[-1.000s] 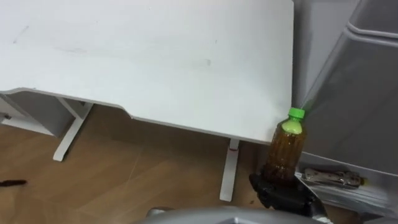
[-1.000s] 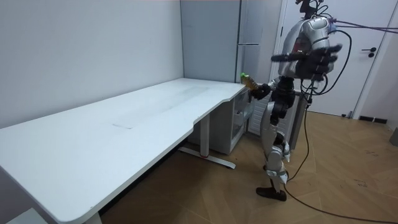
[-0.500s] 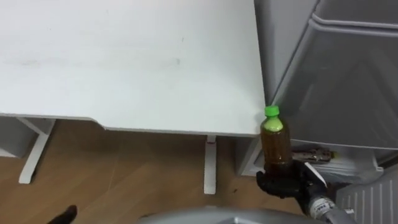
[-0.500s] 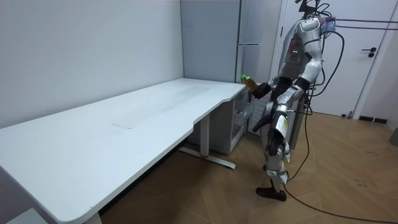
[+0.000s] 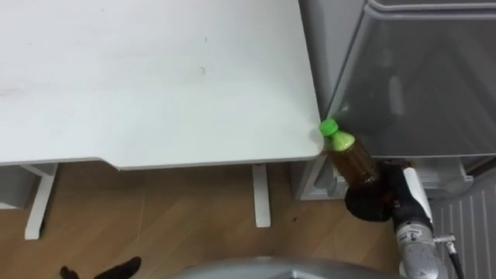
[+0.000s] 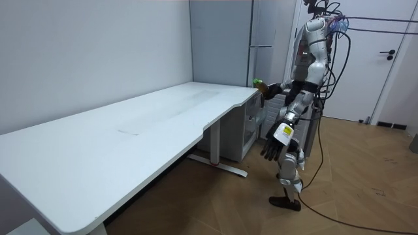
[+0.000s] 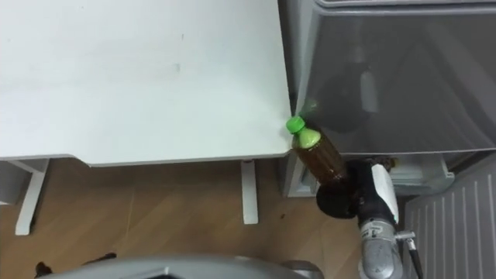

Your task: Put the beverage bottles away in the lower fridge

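A brown drink bottle (image 5: 354, 160) with a green cap (image 5: 328, 128) is held in the air, tilted. The cap is just beside the near right corner of the white table (image 5: 155, 77), in front of the grey fridge (image 5: 418, 77). The bottle's base is clasped by the curled fingers of the right hand (image 5: 370, 204). The left hand (image 6: 271, 149) is seen low at the robot's side, fingers loosely spread. For a clean carry, a firm grip is needed, the cap steered clear of the table corner, and the bottle lowered towards the fridge's lower part.
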Controlling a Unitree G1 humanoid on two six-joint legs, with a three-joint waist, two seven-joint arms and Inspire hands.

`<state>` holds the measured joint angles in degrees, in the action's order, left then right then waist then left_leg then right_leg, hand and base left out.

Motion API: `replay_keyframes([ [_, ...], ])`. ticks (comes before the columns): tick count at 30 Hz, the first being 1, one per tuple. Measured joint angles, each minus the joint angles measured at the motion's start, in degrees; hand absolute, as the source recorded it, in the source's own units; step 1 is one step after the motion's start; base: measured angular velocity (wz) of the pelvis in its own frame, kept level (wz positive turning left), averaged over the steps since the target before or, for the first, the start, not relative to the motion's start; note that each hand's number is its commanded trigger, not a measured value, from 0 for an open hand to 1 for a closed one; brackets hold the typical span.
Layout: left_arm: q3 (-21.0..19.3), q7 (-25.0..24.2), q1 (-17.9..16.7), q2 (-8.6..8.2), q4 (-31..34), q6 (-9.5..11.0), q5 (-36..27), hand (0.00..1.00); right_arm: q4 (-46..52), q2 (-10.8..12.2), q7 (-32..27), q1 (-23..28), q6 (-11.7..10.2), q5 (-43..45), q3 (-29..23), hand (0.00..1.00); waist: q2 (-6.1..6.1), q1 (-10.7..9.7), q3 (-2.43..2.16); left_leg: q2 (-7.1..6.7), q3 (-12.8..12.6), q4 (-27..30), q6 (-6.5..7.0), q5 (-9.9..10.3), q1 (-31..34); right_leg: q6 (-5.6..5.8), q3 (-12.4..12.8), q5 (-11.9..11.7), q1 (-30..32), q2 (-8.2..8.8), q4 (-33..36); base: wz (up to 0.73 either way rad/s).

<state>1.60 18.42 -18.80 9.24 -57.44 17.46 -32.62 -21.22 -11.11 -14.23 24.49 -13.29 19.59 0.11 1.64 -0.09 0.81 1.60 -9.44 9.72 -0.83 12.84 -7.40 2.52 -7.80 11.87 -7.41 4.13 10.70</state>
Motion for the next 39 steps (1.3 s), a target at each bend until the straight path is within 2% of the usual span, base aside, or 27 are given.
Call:
replay_keyframes([
  [5, 0.0, -3.9, 1.1, -0.06, 0.0, 0.0, 1.9, 0.0, -1.0, 0.2, -4.0, 0.0, -2.6, 0.0, 0.5, 1.0, 0.51, -0.2, -0.17, 0.03, -0.9, -0.1, 0.0, 0.0, 0.0, 0.01, 0.5, 0.0, 0.4, 0.0, 0.0, -0.07],
  [9, 1.6, -4.7, 1.6, -0.08, 0.0, 0.0, 1.8, 0.0, -1.4, 0.6, -6.1, 0.0, -4.4, -1.6, 1.2, 1.0, 1.01, -1.0, -0.46, 0.05, -1.3, -0.2, 0.01, 0.0, -0.1, 0.03, 0.8, 0.0, 0.5, 0.02, 0.1, -0.03],
  [12, 2.6, -5.6, 1.5, -0.08, -0.3, 0.0, 1.8, 0.0, -3.2, 1.0, -9.3, -0.2, -5.5, -5.2, 1.2, 1.0, 1.09, -1.4, -0.49, 0.05, -1.4, -0.2, 0.01, 0.0, -0.3, 0.03, 1.0, 0.0, 0.4, 0.01, 0.1, -0.01],
  [15, 3.1, -6.3, 1.7, -0.1, -0.7, -0.5, 1.9, 0.0, -7.0, 1.0, -13.2, -0.7, -5.5, -12.4, 0.9, 1.0, 0.96, -1.6, -0.49, 0.02, -1.4, -0.1, 0.01, 0.0, -0.6, 0.07, 1.3, 0.0, 0.4, -0.01, 0.0, -0.02],
  [18, 3.1, -6.9, 1.4, -0.09, -0.7, -1.3, 3.8, 0.0, -8.6, 1.0, -17.5, -1.0, -4.3, -21.8, 0.5, 1.0, 1.05, -1.6, -0.47, 0.01, -1.5, -0.1, 0.02, 0.0, -0.2, 0.13, 1.6, 0.0, 0.9, -0.05, 0.0, -0.01],
  [23, 3.0, -8.4, 0.7, -0.09, -0.7, -2.5, 6.3, 0.0, -11.4, 0.8, -22.4, -3.7, -3.9, -31.5, -1.7, 1.0, 1.29, -1.3, -0.47, 0.1, -1.8, -0.3, 0.02, 0.0, 0.1, 0.13, 1.8, 0.0, 1.7, -0.16, 0.3, -0.01],
  [30, 3.1, -9.5, 1.1, -0.11, -0.4, -2.6, 5.8, 0.0, -17.0, 0.9, -22.4, -7.8, -3.8, -47.5, -0.2, 1.0, 1.31, -1.2, -0.5, 0.12, -1.6, -0.3, 0.01, 0.0, 0.8, 0.1, 1.5, 0.0, 2.2, -0.2, 0.1, 0.01],
  [34, 3.2, -9.4, 0.9, -0.14, 0.2, -2.6, 5.2, 0.0, -17.0, 1.2, -21.4, -7.7, -3.6, -55.5, 0.4, 1.0, 1.33, -1.1, -0.5, 0.12, -1.6, -0.3, 0.01, 0.0, 0.8, 0.1, 1.5, 0.0, 1.8, -0.17, 0.1, 0.0],
  [37, 3.3, -9.6, 1.0, -0.24, 0.0, -2.6, 5.2, 0.0, -18.3, 1.3, -18.3, -8.1, -3.4, -63.3, 0.8, 1.0, 1.33, -1.1, -0.5, 0.11, -1.6, -0.2, 0.01, 0.0, 0.7, 0.11, 1.3, 0.0, 1.9, -0.12, 0.1, 0.0],
  [39, 4.2, -10.2, 0.9, -0.25, 0.0, -2.7, 5.2, 0.0, -19.4, 1.3, -15.7, -8.3, -2.4, -67.6, 0.8, 1.0, 1.46, -1.1, -0.46, 0.11, -1.4, -0.2, 0.01, 0.0, 0.8, 0.1, 1.3, 0.0, 1.8, -0.12, 0.2, 0.0],
])
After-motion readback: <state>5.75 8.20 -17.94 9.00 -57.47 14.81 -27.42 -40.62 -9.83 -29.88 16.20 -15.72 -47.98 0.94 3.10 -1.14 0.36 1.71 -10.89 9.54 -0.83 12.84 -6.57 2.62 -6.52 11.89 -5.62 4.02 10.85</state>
